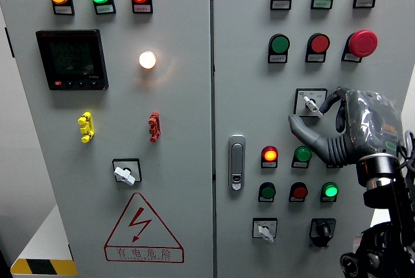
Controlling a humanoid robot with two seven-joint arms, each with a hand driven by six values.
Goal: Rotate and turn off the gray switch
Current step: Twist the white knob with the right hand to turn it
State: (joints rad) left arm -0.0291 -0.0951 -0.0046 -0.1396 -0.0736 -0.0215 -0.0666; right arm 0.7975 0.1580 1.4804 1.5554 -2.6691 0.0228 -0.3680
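A gray rotary switch (311, 104) sits on a white square plate in the right panel, its knob pointing down and to the right. My right hand (310, 117) is raised in front of it, arm coming up from the lower right. The index finger (332, 96) curves toward the knob's right side. The thumb (303, 127) reaches out below and to the left of it. The fingers are spread around the knob with gaps showing and do not clasp it. The palm covers part of the panel to the right of the switch.
Two more gray rotary switches (124, 173) (264, 229) and a black one (322, 229) sit lower down. A red mushroom button (362, 43) is above the hand, lit indicator lamps (270, 155) just below it. A door handle (237, 161) is left of the thumb.
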